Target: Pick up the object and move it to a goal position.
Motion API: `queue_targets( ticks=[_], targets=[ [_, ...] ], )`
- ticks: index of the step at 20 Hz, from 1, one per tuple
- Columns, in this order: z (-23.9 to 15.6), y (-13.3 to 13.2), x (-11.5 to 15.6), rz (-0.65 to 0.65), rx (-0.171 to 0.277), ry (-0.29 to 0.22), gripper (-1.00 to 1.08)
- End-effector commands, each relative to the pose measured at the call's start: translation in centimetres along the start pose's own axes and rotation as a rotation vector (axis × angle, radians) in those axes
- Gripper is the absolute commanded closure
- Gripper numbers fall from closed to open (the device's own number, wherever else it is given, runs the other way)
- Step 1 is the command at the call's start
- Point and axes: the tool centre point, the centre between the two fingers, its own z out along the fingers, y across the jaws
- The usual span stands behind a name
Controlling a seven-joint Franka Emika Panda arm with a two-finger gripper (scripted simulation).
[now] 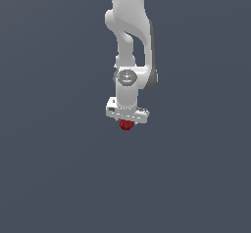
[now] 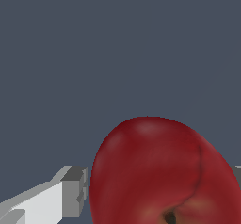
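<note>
The gripper [image 1: 127, 121] hangs straight down from the white arm [image 1: 130, 36], near the middle of the exterior view, and the dark-red ball [image 1: 127, 125] sits right under it, tucked between the fingertips. From the wrist view the ball [image 2: 164, 171] fills much of the frame, with one grey finger pad [image 2: 75, 192] close against its side and a sliver of the other finger at the opposite edge. That looks like a grasp, the fingers clenched on the ball, though the actual contact line is hard to make out (the ball hides most of it).

The step in hand appears to be carrying the ball to the goal. To do it well, hold the squeeze steady and travel smoothly: the ball is round, lumpy and nearly as wide as the gripper's opening, so a jerk or a tilt of the wrist could let it roll out. No goal marker shows in either view, so its direction cannot be told.

The surroundings are a flat, even slate-grey field. No table edge, wall or shadow shows, so whether the ball is lifted or resting cannot be told.
</note>
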Motion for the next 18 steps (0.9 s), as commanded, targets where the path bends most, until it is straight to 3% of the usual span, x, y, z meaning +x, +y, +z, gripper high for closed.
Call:
queue_targets(
  ticks=[1, 18],
  targets=[
    [0.1, 0.0, 0.1, 0.000, 0.000, 0.001, 1.08],
    [-1.5, 0.4, 0.2, -0.001, 0.001, 0.002, 1.08]
  ],
)
